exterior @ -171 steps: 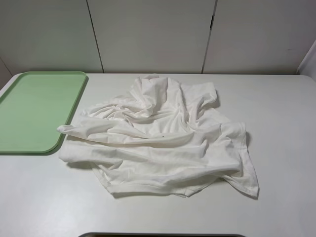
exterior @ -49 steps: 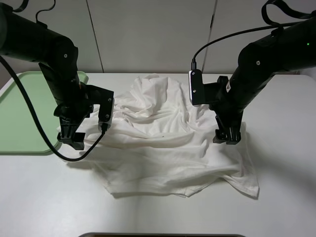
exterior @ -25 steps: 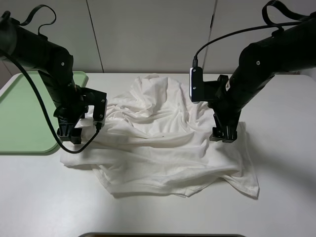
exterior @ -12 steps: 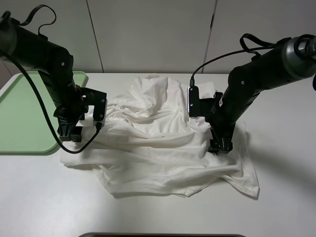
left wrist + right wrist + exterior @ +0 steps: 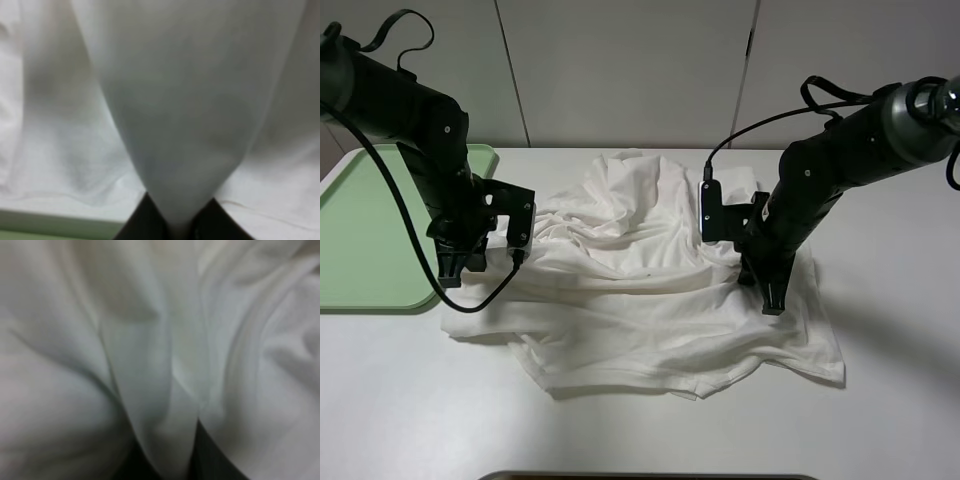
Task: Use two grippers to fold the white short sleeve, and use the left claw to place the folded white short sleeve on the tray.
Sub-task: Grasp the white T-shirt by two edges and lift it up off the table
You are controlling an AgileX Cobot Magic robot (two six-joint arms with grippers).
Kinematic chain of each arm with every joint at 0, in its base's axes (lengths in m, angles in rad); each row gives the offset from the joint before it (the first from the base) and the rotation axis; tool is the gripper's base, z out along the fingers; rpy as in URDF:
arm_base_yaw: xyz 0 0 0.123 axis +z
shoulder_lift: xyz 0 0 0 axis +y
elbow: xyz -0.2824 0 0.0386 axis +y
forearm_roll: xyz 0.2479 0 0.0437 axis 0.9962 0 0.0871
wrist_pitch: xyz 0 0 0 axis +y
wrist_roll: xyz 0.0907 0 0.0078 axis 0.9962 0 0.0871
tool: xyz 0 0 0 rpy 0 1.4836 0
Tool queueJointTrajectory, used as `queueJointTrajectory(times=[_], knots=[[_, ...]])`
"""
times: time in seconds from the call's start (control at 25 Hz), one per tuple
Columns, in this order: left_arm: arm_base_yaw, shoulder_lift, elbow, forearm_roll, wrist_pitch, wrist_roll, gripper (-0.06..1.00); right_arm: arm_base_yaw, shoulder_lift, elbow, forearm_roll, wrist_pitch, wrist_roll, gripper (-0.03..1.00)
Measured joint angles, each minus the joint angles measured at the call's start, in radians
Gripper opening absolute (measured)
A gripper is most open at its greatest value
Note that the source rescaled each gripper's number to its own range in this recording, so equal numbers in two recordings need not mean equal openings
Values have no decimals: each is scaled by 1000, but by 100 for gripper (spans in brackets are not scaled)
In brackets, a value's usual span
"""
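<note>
Shirt (image 5: 660,290) is laid crumpled across the middle of the table (image 5: 890,400) and not yet folded. The tray (image 5: 370,230) sits just beside its left edge with nothing seen on it, presumably kept free for the drop-off.

Left claw (image 5: 453,268) is planted on the shirt's left edge. In the left wrist view a cone of cloth is drawn down tight between two dark fingers (image 5: 137,227), so the cloth is pinched. Right claw (image 5: 772,298) is set low on the shirt's right side. In the blurred right wrist view a fold is likewise gathered between dark fingers (image 5: 212,460), so it is read as pinched too.

Opposite edges are likely gripped so that one side can be lifted evenly and carried over.

Cloth is thin, white, soft and heavily wrinkled, so sag between the claws is to be expected. Tray is flat light-green plastic with rounded corners and a low rim. Claws are black, angular and cabled.
</note>
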Motion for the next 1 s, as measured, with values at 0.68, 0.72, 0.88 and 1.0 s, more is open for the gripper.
queueJointTrajectory(times=[0.68, 0.72, 0.88, 1.0], knots=[[-1, -89, -11, 19, 22, 0, 0, 0, -92, 1, 0, 51, -2, 0], [-1, -103, -11, 19, 25, 0, 0, 0, -101, 1, 0, 54, -2, 0], [-1, -160, -11, 21, 37, 0, 0, 0, -161, 1, 30, 58, 13, 0], [-1, -207, -11, 22, 50, 0, 0, 0, -224, 1, 46, 61, 17, 0]])
